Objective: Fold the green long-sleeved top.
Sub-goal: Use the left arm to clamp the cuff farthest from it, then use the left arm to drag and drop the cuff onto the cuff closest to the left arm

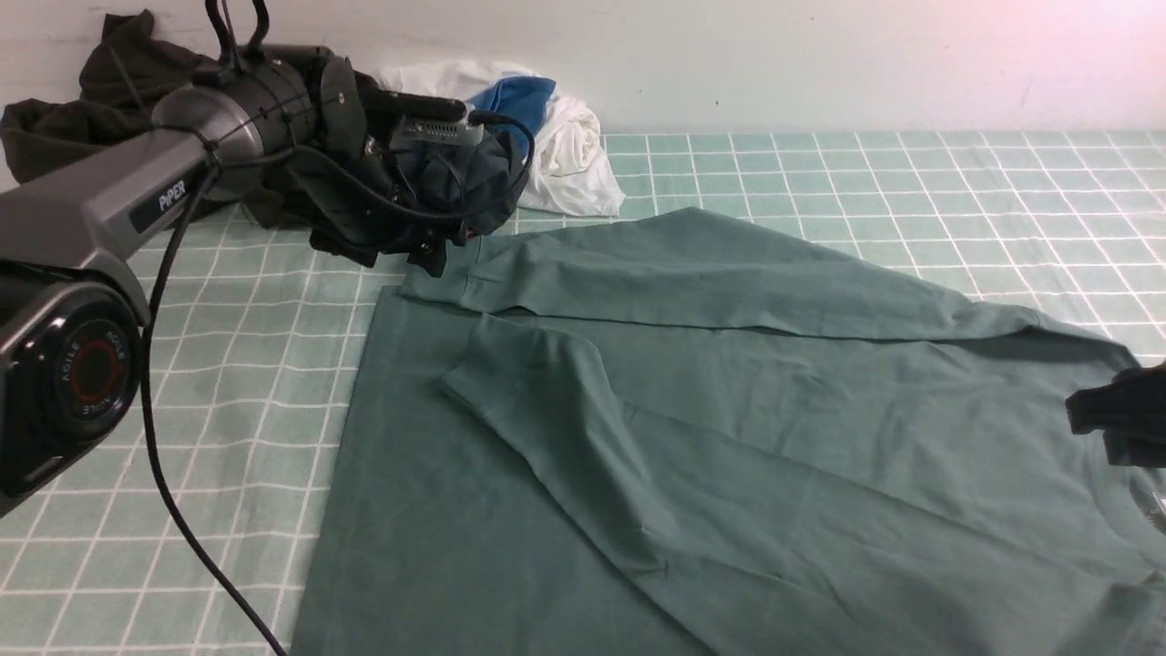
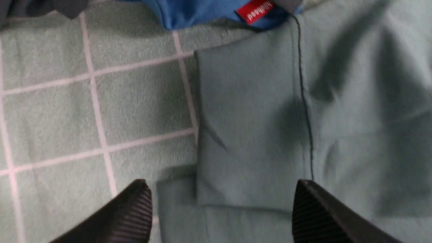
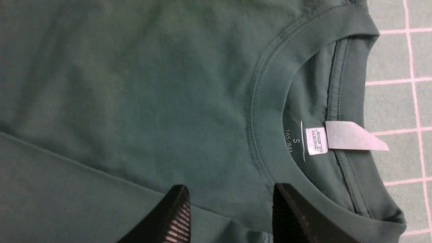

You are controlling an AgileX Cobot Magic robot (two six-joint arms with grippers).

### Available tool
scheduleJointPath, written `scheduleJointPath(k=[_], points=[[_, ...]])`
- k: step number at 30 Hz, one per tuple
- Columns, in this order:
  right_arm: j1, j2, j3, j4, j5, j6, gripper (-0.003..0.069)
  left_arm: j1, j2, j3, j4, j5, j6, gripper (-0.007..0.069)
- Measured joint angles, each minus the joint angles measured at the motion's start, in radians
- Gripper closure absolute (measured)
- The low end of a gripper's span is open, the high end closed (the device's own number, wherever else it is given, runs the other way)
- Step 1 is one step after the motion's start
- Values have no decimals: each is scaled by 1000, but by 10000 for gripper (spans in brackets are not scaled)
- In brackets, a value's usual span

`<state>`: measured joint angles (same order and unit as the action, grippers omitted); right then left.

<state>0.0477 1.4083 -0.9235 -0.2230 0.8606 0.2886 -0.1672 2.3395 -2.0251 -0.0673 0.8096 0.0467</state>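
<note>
The green long-sleeved top (image 1: 729, 428) lies flat on the checked cloth (image 1: 228, 364) that covers the surface, from the middle towards the robot's right side. It is a plain, muted sage green, darker than the cloth under it. Both sleeves are laid across the body: one runs along the far edge, the other lies diagonally over the front. The round neckline (image 3: 270, 87) is at the robot's right, with a small white label (image 3: 317, 141) inside it.

The left tool (image 2: 222, 206) hangs just above the cuff (image 2: 246, 128) of the far sleeve, with its jaws wide apart and holding nothing. The right tool (image 3: 233, 206) is over the chest close to the neckline, its jaws also apart and empty.

At the far left, against the wall (image 1: 820, 55), there is a heap of other clothes: a very dark olive garment (image 1: 64, 109), a charcoal one (image 1: 455, 182), a white one (image 1: 574, 155) and a blue one (image 2: 202, 10) with a red tag (image 2: 254, 10). The blue one lies just beside the cuff. The left arm (image 1: 91, 210) hides part of this heap.
</note>
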Motion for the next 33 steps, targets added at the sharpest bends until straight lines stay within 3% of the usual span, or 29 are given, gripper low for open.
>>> scheduleJointPath(k=[7,10,15,17,21,33], points=[[0,0,0,7,-7,-18,336,-1,62,-1,-38,-121,-7,111],[0,0,0,7,-8,-20,336,-1,78,-3,-51,-132,-8,145],[0,0,0,8,-9,-20,336,-1,84,-9,-53,-131,-4,321],[0,0,0,10,-9,-21,336,-3,82,-17,-53,-123,12,470],[0,0,0,11,-11,-23,336,-17,37,-31,-52,-89,60,596],[0,0,0,33,-25,-30,336,-151,-282,-48,-59,144,84,605]])
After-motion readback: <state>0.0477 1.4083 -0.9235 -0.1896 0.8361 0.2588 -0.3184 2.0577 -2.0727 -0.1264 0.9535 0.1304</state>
